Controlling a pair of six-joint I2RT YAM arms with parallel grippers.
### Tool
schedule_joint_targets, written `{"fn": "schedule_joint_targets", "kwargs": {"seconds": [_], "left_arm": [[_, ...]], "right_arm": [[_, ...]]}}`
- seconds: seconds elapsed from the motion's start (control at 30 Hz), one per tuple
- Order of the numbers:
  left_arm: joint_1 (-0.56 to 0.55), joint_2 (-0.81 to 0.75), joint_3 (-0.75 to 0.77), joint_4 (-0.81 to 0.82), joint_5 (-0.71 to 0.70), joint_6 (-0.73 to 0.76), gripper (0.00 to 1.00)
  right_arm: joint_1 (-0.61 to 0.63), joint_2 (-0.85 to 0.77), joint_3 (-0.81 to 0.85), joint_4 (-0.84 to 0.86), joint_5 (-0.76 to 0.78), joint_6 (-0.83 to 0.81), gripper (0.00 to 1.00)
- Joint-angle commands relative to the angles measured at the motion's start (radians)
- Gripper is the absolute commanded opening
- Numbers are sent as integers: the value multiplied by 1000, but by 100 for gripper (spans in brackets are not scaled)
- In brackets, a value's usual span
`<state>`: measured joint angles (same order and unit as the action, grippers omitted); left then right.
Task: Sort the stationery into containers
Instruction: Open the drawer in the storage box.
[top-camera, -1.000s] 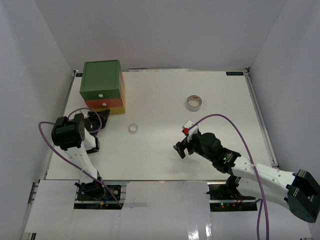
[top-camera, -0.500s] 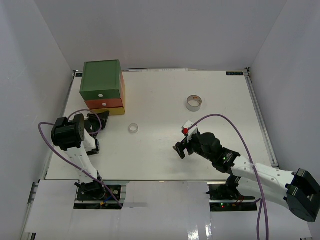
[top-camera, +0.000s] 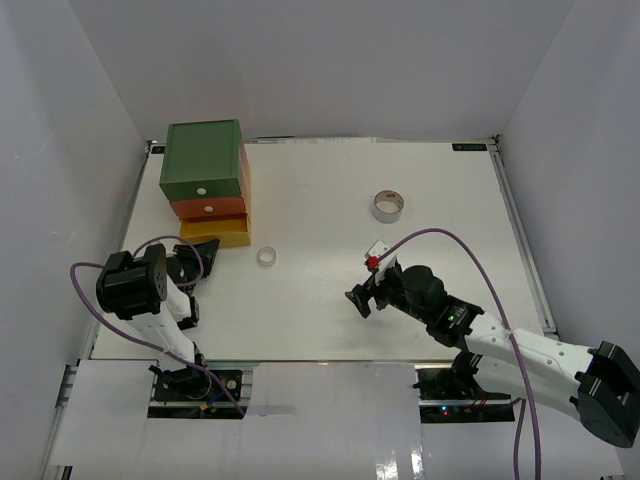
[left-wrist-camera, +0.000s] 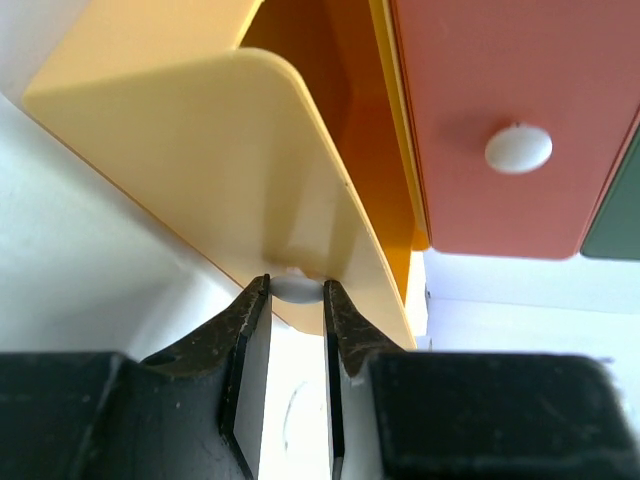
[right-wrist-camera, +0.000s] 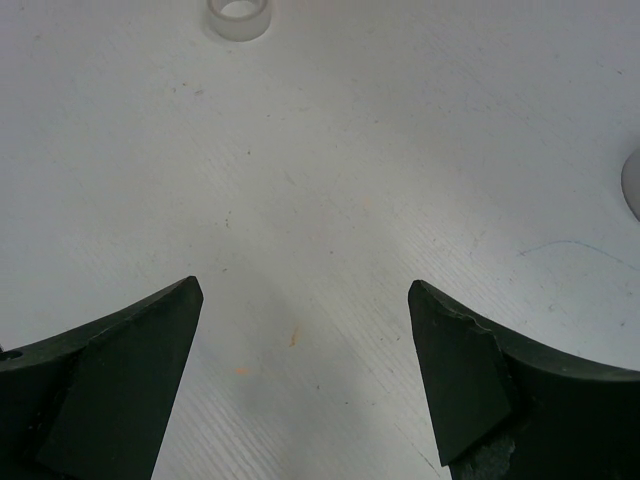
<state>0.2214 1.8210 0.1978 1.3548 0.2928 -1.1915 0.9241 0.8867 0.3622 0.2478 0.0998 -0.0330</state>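
Note:
The chest stands at the back left, with a green top drawer (top-camera: 203, 158), an orange middle drawer (top-camera: 208, 208) and a yellow bottom drawer (top-camera: 216, 232) that is slid partly out. My left gripper (top-camera: 205, 247) is shut on the yellow drawer's white knob (left-wrist-camera: 296, 287), with a finger on each side of it. A clear tape ring (top-camera: 266, 257) lies on the table right of the chest and also shows in the right wrist view (right-wrist-camera: 240, 17). A grey tape roll (top-camera: 388, 206) lies mid-right. My right gripper (top-camera: 361, 299) is open and empty above bare table (right-wrist-camera: 305, 300). No markers or pens are in view.
The orange drawer (left-wrist-camera: 490, 120) with its white knob (left-wrist-camera: 518, 148) is shut just above the open yellow one. White walls enclose the table on three sides. A purple cable loops over each arm.
My left gripper has drawn back toward the near edge with the knob in it, and the yellow drawer has slid out of the chest. The right arm has not moved.

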Motion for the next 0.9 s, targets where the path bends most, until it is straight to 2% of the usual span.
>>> {"fn": "schedule_joint_targets", "kwargs": {"seconds": [0.0, 0.3, 0.5, 0.87], "left_arm": [[7, -57, -47, 172, 2, 16, 14], [9, -136, -132, 122, -17, -11, 14], [9, -210, -156, 20, -26, 0, 16], [10, -310, -100, -302, -41, 32, 17]], "right_arm": [[1, -23, 4, 56, -14, 1, 90], [1, -40, -2, 57, -22, 4, 90], [1, -38, 0, 56, -26, 5, 90], [1, -37, 0, 57, -29, 5, 90]]}}
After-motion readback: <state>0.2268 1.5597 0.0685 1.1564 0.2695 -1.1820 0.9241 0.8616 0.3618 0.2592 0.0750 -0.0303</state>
